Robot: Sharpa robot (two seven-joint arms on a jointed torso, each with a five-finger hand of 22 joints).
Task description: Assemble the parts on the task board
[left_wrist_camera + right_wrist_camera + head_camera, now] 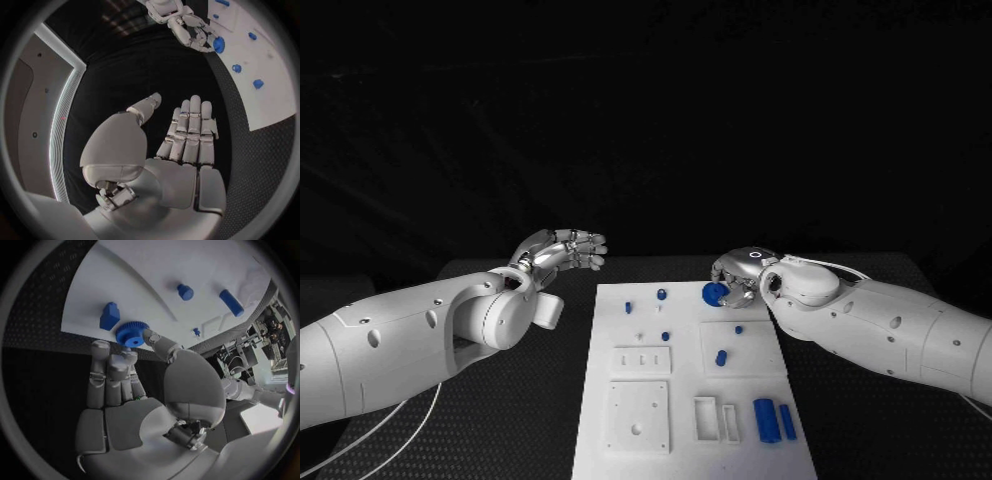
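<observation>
Right hand [740, 280] reaches around blue gear [130, 333] at task board's [632, 460] far edge; left hand [565, 250] empty, fingers apart. Fingertip grip isn't closed yet: gear may slip or tilt while seating.

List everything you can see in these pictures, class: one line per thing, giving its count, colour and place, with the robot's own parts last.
Table: one, black, under everything.
Task board: one, white plate, in the middle of the table.
Gear: one, blue, toothed, at the board's far edge, between the right hand's open fingers.
Small pegs: several, blue, scattered over the board's far half.
Long bars: two, blue, side by side near the board's near right corner.
Left hand: one, silver, above the table left of the board, holding nothing.
Right hand: one, silver, at the board's far right, about to close on the gear.
</observation>
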